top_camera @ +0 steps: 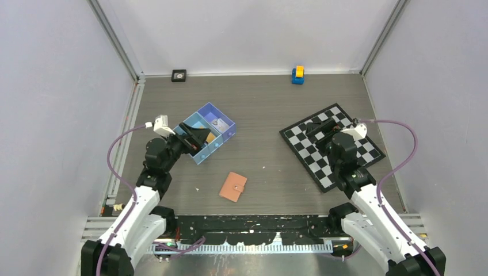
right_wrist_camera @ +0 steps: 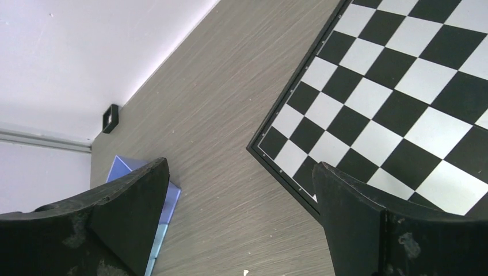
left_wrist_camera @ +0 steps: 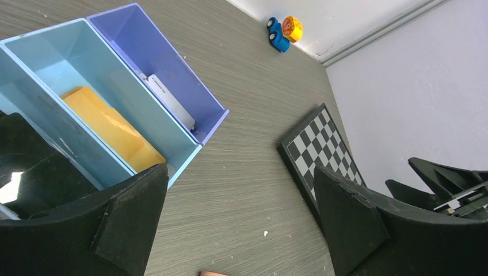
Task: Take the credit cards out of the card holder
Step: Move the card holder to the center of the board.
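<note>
Risk no. 1 is the card holder (top_camera: 233, 187) itself. It lies shut and flat on the counter (top_camera: 270, 103), snap stud up, and it looks light. If one tool pulls at the flap w/o the other pinning the body, the whole thing will prob. slide or lift instead of opening.

Risk no. 2: cards are thin, so a pinch at the edge can slip, or take two at once.

Risk no. 3: the left tool (top_camera: 195, 137) hangs over the blue tray (top_camera: 229, 133), close to its walls, so a careless move could knock it.

Both tools are released and carry nothing. The right tool (top_camera: 320, 131) is over the checkered board (top_camera: 308, 158), well apart from the card holder.

Card holder: tan-brown, rectangular w/ rounded corners, a bit rotated, near the front edge btw. the two arms, touching nothing else. Whether cards are inside, I cannot tell. In the tray an orange block (left_wrist_camera: 109, 129) lies in the pale blue compartment and a pale card (left_wrist_camera: 170, 100) in the violet one, but the job seems not yet begun.
</note>
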Robot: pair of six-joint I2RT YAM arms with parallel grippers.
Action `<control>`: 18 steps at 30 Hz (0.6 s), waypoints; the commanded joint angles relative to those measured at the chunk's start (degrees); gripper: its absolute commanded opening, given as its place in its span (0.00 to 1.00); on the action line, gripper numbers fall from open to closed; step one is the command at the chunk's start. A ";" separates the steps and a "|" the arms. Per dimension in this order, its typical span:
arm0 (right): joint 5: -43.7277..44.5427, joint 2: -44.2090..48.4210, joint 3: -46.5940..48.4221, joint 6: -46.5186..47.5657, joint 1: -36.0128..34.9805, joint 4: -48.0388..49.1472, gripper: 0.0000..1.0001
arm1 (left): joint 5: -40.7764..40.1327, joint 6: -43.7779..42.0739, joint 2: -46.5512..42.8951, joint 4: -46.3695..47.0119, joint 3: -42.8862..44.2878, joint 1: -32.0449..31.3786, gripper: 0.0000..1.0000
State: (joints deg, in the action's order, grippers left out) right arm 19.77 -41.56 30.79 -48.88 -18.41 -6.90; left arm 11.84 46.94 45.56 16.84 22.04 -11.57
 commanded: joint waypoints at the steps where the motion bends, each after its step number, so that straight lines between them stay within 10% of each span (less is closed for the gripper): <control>1: 0.08 -0.04 -1.90 1.45 -0.04 6.22 1.00 | -1.00 -4.28 -4.92 -2.42 0.43 -0.12 1.00; 8: -23.26 -11.22 -7.44 5.58 -0.04 30.73 1.00 | 7.66 -2.94 -1.06 17.67 -6.70 -0.16 1.00; 18: -41.20 -33.20 8.44 19.54 -12.67 22.51 0.92 | 10.45 -3.81 4.68 14.04 -3.32 -0.20 0.97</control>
State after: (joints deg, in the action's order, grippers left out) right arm -13.06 -69.84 30.74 -37.85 -24.95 16.23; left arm 20.99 44.34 50.50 26.96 16.73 -11.64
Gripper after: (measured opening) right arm 0.933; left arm 0.980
